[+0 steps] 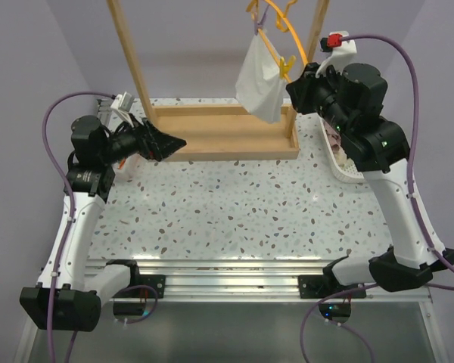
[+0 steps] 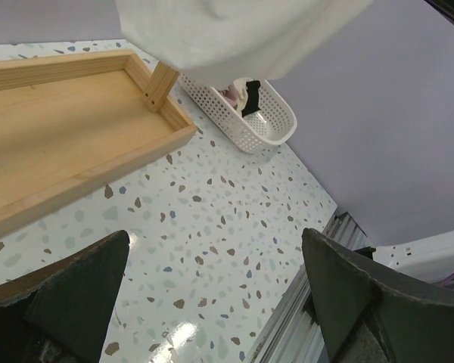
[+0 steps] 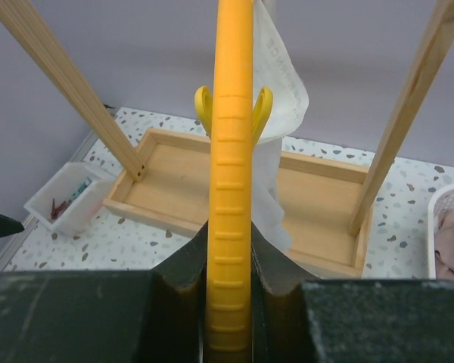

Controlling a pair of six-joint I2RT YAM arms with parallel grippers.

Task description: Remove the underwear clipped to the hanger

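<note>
The yellow-orange hanger hangs from the top of the wooden rack, and its ridged arm runs straight up the right wrist view. The white underwear hangs limp from a yellow clip on it; it also shows in the right wrist view and at the top of the left wrist view. My right gripper is shut on the hanger's arm, just right of the underwear. My left gripper is open and empty, high over the table, left of the underwear.
The wooden rack has a tray base and two tall posts. A white slotted basket with pinkish cloths stands at the right. A small clear box of pegs sits at the far left on the speckled table.
</note>
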